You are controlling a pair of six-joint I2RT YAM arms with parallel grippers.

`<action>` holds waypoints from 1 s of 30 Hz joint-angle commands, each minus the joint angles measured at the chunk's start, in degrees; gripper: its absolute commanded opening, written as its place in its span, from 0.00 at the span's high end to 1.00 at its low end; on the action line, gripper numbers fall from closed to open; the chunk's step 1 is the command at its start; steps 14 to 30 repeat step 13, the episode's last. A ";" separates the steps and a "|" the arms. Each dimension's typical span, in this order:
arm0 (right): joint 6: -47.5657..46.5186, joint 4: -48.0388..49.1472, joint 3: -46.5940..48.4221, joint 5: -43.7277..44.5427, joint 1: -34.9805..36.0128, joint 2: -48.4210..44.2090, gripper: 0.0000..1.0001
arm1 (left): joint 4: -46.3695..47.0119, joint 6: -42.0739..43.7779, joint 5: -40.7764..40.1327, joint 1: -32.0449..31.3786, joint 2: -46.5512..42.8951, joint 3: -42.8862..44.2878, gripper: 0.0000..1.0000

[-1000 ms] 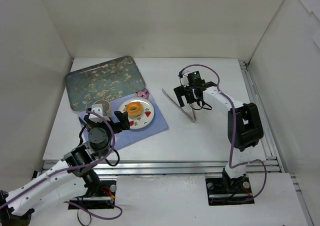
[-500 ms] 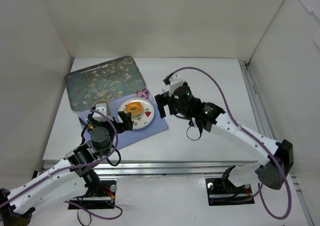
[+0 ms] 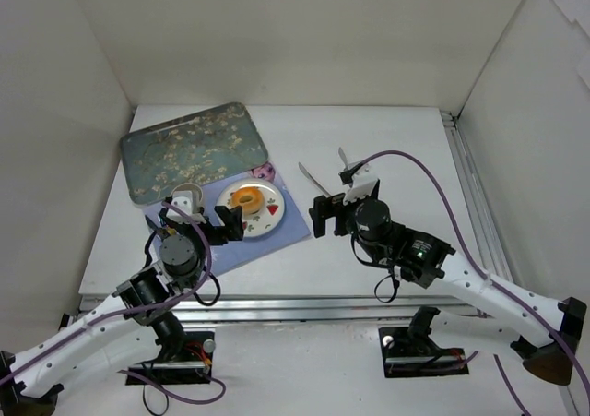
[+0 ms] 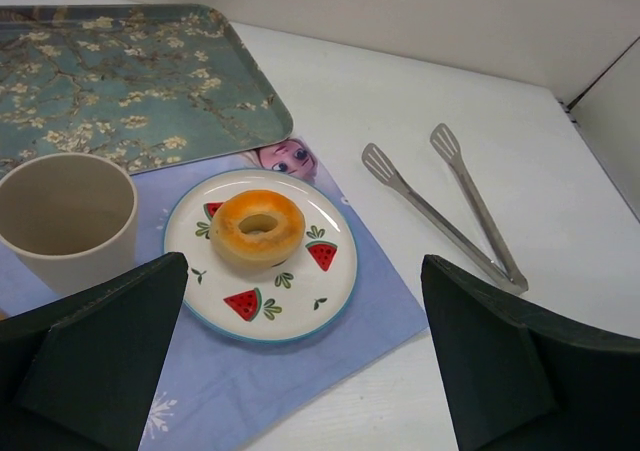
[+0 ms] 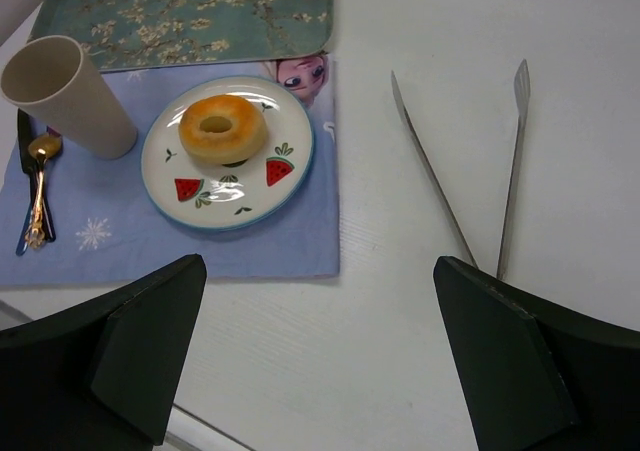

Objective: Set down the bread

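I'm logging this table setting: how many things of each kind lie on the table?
Bread: 1
Plate: 1
Cup: 1
Tray: 1
Placemat: 1
Tongs: 1
Gold spoon: 1
Dark utensil: 1
Total: 8

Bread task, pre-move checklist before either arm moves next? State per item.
1. bread lies flat on the plate, whole ring inside the rim: ok.
2. left tool open and holding nothing: ok.
3. right tool open and holding nothing: ok.
4. tongs lie on the bare table right of the mat, apart from the plate: ok.
5. cup stands upright beside the plate, with a gap between them: ok.
6. Height of both tools above the table: cannot tell.
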 commanded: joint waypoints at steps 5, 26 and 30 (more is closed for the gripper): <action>1.20 7.38 -2.22 6.03 0.38 -2.98 0.02 | 5.34 0.54 0.94 0.20 0.94 0.10 0.01; 1.56 9.05 -3.28 5.51 0.55 -3.17 0.02 | 5.16 0.28 0.15 0.20 2.70 0.54 0.00; 1.56 9.05 -3.28 5.51 0.55 -3.17 0.02 | 5.16 0.28 0.15 0.20 2.70 0.54 0.00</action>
